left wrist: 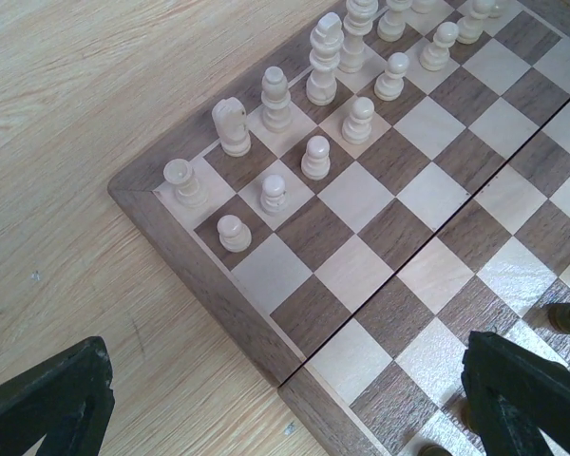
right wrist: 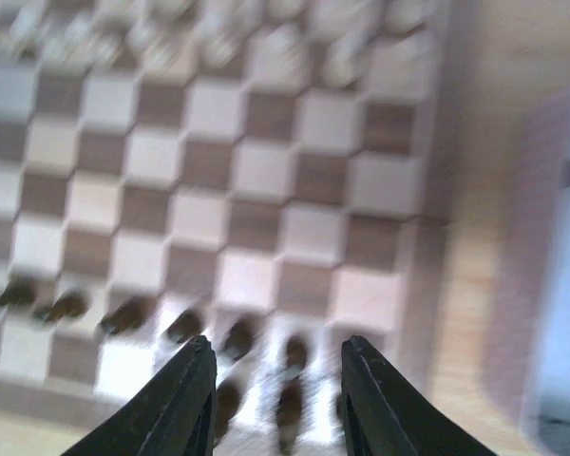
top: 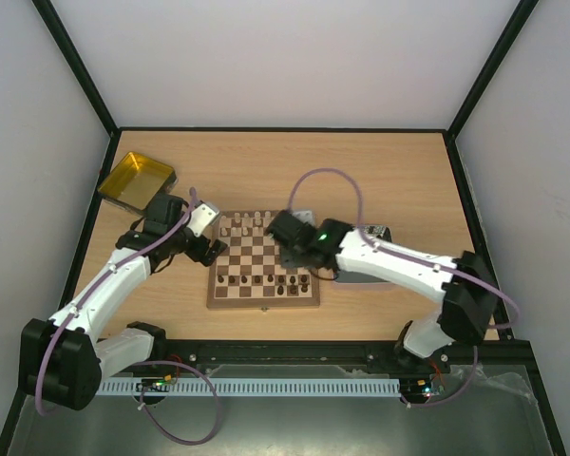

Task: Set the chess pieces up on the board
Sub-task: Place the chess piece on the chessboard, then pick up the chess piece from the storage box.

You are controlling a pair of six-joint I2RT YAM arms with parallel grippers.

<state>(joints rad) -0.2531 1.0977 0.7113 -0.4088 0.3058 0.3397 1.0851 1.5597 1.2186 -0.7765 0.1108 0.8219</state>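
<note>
The board [top: 262, 303] lies in the middle of the table. Cream chess pieces [top: 247, 224] stand along its far rows and dark ones [top: 266, 280] along its near rows. My left gripper [top: 212, 249] hangs wide open over the board's left edge. In the left wrist view its fingers [left wrist: 47, 399] straddle the border [left wrist: 209, 275], with cream pieces [left wrist: 315, 157] ahead and nothing between them. My right gripper [top: 294, 258] is over the board's near right part. In the blurred right wrist view, the right gripper [right wrist: 277, 380] stands open above dark pieces [right wrist: 290, 356], gripping none.
A yellow translucent tray [top: 136, 180] sits at the back left corner of the table. A grey tray [top: 356, 278] lies right of the board, under my right arm. Black frame rails run along the table's edges.
</note>
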